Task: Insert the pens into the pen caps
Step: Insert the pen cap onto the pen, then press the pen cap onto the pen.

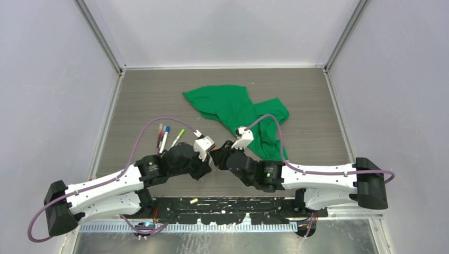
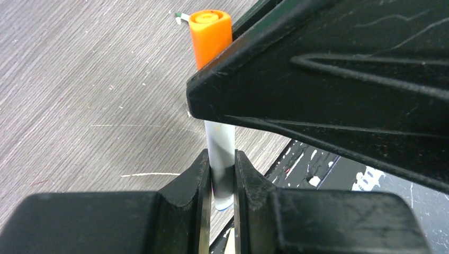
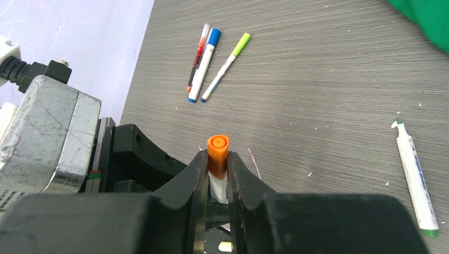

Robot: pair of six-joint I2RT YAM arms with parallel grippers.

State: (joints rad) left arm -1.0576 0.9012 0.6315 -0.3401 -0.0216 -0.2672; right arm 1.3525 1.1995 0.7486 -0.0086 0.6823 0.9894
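Both arms were folded in toward the table's near edge, mid-way across, claws meeting tip to tip. L gripper (image 2: 219, 161) was clamped on the white pen (image 2: 218, 138), fingers pinched tight on the barrel near its back end, the barrel running up toward the wrist cam. R gripper (image 3: 217, 159) was clamped on the orange cap (image 3: 217, 151) at that pen's other end, one finger on either side of the cap, w/ white barrel showing just below it. The cap sat on the pen's end. How far it was seated I couldn't tell, since R finger covered the join in L wrist view. The pen hung between the two claws, over the table (image 1: 143, 100).

The other pens lay on the wood. Three were in a loose group out beyond L arm, left of centre. The red pen (image 3: 198, 59) and blue-capped pen (image 3: 206, 62) lay side by side, touching or nearly so. The lime-capped pen (image 3: 229, 64) was near them, its cap end angled away. A fourth, the green-tipped pen (image 3: 414, 180), lay alone and uncapped, well apart from that group, at the R side of R wrist view. The green cloth (image 1: 235, 111) was crumpled at back-centre, w/ R arm's cable arcing over it. A small pale-yellow piece (image 1: 194, 201) sat on the black base rail between the arm bases. Cap or not, I couldn't tell.
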